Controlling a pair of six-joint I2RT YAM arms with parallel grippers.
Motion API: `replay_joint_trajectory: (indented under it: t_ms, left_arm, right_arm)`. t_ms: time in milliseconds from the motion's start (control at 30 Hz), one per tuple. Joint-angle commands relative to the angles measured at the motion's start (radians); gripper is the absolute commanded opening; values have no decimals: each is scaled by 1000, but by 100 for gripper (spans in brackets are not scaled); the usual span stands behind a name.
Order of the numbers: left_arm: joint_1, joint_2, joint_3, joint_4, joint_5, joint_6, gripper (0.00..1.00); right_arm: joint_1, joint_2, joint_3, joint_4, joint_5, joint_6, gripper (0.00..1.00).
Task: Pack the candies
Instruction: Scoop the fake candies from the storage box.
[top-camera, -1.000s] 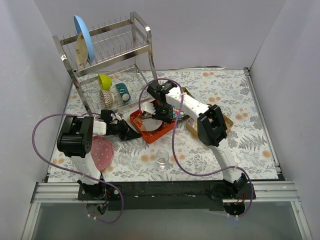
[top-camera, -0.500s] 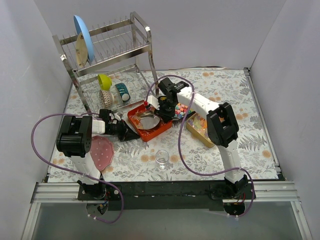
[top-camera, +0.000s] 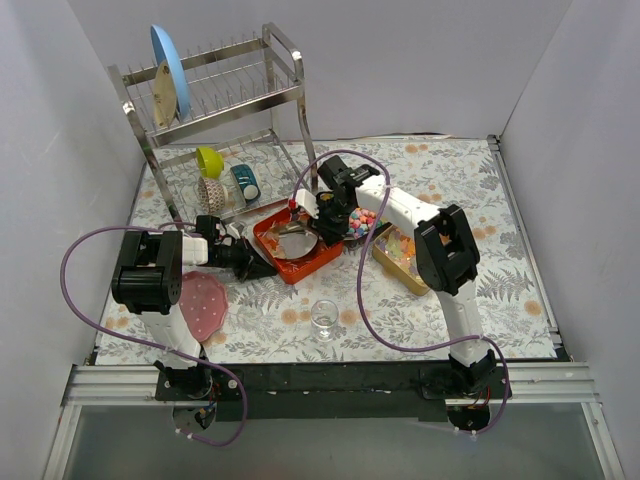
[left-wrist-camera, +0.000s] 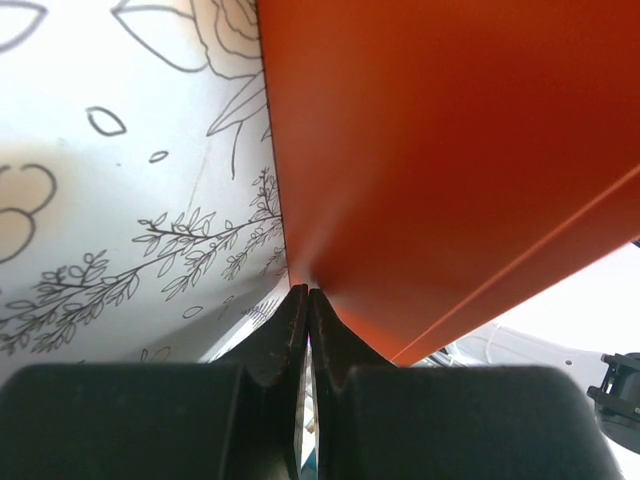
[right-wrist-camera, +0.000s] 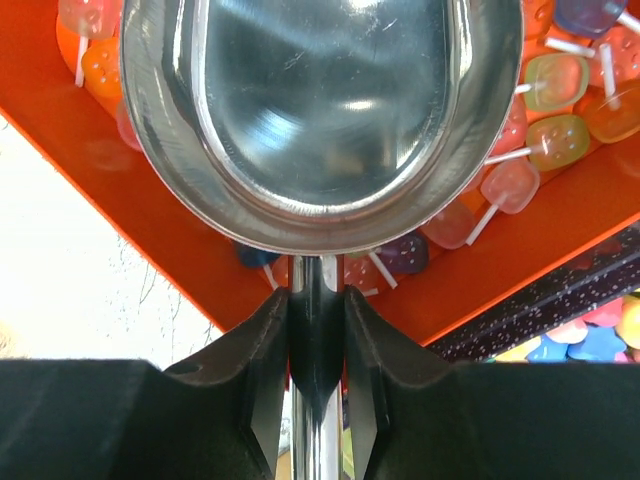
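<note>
Right hand (right-wrist-camera: 318, 305) grips scoop (right-wrist-camera: 320, 110) (empty) over candies (right-wrist-camera: 560, 135); left hand (left-wrist-camera: 308, 305) touches tray (left-wrist-camera: 450, 150).

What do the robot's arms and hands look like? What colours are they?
Both arms match: the left arm and the right arm have white tube-shaped links joined by chunky black blocks. A thin purple cable loops along each one. The left hand and the right hand are black, each with two flat fingers that narrow towards the tips. No markings show.
</note>
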Motion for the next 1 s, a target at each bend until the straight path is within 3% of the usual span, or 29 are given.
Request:
replay_joint_trajectory:
  t_ms: [0, 233, 433, 733, 967]
  left_arm:
    - [15, 4, 43, 34, 13, 23, 0]
    - [17, -2, 40, 26, 10, 30, 0]
    - [17, -8, 37, 24, 9, 33, 0]
    - [24, -1, 43, -14, 30, 73, 0]
    - [66, 7, 80, -72, 55, 134, 0]
  right_arm:
    - [22, -14, -44, 77, -29, 21, 34]
    - [29, -82, -161, 197, -4, -15, 32]
    - [29, -90, -169, 198, -24, 0, 2]
    - [-7, -184, -282, 303, -125, 46, 1]
    - [-87, -198, -322, 344, -335, 75, 1]
